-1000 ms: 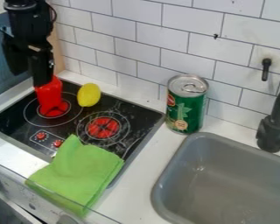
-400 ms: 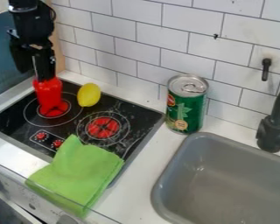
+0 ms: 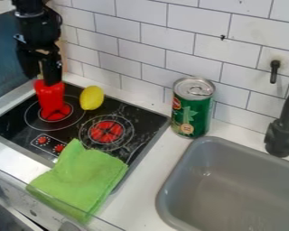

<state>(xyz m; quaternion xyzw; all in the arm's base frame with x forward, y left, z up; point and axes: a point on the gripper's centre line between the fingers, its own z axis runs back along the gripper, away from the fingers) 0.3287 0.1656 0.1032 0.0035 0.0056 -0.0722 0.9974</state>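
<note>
Seeing a solid bright red bottle (image 3: 49, 97), upright, left side of the frame, top partly behind the gripper (image 3: 44, 80). Not gripping, open.

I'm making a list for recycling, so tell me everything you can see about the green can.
The green can is a tall cylinder, apparently metal, with a silver lid that carries a ring pull and looks unopened. Its shiny green wrap has a red emblem on the left and a small pale gold seal low down. It stands upright on the white counter, between the stove and the gray sink, near the tiled wall. The gripper isn't touching it.
</note>
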